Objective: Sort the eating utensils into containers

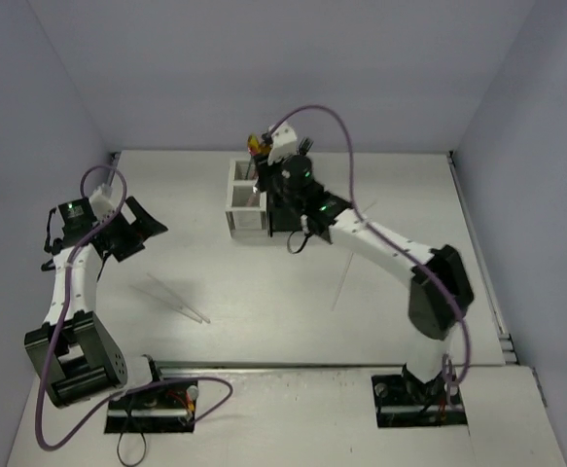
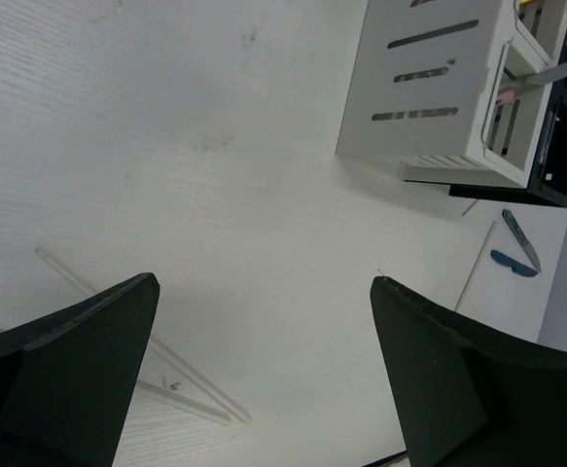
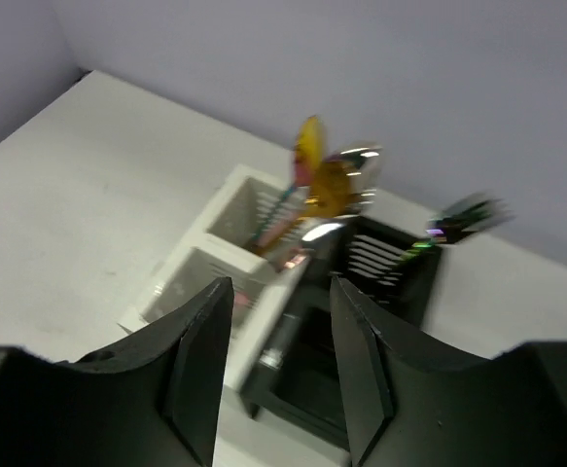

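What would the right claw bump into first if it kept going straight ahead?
Probably the white caddy or the black caddy: the right claw points at the seam where they join. Which rim comes first is unclear.

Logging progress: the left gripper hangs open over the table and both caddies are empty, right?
Neither is empty: the right wrist view shows utensils standing in the white caddy and the black caddy. The left gripper does hang open over the table.
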You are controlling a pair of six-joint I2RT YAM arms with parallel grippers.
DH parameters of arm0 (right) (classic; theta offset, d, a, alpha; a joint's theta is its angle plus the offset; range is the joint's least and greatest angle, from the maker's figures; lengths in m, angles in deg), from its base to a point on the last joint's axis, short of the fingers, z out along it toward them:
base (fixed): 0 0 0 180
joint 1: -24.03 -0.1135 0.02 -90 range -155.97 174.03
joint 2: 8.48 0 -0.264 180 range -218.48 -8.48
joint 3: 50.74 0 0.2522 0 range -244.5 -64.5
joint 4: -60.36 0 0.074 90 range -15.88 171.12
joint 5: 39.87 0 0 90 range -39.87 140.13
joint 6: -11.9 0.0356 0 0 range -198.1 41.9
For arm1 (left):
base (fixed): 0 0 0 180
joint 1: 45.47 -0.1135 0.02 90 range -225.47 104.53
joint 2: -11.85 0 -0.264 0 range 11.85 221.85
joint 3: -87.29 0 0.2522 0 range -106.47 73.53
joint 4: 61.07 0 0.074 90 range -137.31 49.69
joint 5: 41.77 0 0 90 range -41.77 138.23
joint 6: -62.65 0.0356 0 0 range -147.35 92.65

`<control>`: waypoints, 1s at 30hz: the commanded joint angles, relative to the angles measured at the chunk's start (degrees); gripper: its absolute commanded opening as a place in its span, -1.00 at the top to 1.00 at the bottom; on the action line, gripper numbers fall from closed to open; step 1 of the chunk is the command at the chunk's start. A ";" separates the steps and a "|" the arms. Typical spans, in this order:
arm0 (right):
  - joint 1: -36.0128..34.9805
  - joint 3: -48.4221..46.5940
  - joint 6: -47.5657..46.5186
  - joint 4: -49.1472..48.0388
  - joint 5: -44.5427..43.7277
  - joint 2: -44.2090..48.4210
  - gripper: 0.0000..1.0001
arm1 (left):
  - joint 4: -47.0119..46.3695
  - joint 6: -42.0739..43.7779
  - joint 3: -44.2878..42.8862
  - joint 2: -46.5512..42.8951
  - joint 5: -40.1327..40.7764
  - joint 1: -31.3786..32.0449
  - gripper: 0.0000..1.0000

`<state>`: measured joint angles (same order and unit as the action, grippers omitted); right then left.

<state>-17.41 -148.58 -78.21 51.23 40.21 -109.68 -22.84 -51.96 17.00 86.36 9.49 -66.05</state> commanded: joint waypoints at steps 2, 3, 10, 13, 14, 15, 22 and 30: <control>15.73 6.39 -17.89 15.40 14.45 22.95 0.20 | -3.57 5.61 -2.00 -4.96 -1.00 2.80 -0.80; 17.94 7.53 -19.29 18.96 17.54 24.19 0.20 | -3.64 6.37 -2.00 -5.43 -1.34 3.04 -0.80; 38.63 9.32 -45.02 43.24 31.54 26.86 0.19 | -4.01 12.58 -2.72 -6.75 -5.76 5.77 -0.80; 41.26 8.09 -54.56 52.66 33.19 22.70 0.20 | -4.16 15.21 -3.33 -6.70 -9.96 6.53 -0.81; 41.93 7.36 -56.75 55.56 33.43 20.57 0.21 | -4.14 15.98 -3.43 -6.69 -11.20 6.71 -0.81; 42.95 6.45 -58.15 58.36 33.53 17.80 0.22 | -4.07 16.64 -3.50 -6.80 -12.18 7.03 -0.81; 44.51 0.34 -61.76 63.09 32.69 2.74 0.49 | -4.04 18.94 -2.71 -8.34 -12.67 8.99 -0.81; 44.69 -3.72 -66.69 65.08 29.78 -9.35 0.45 | -2.84 20.47 -2.36 -7.66 -11.80 9.51 -0.81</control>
<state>27.01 -148.40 -140.83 113.03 70.94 -116.00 -23.62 -33.63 16.93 79.23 -1.09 -56.97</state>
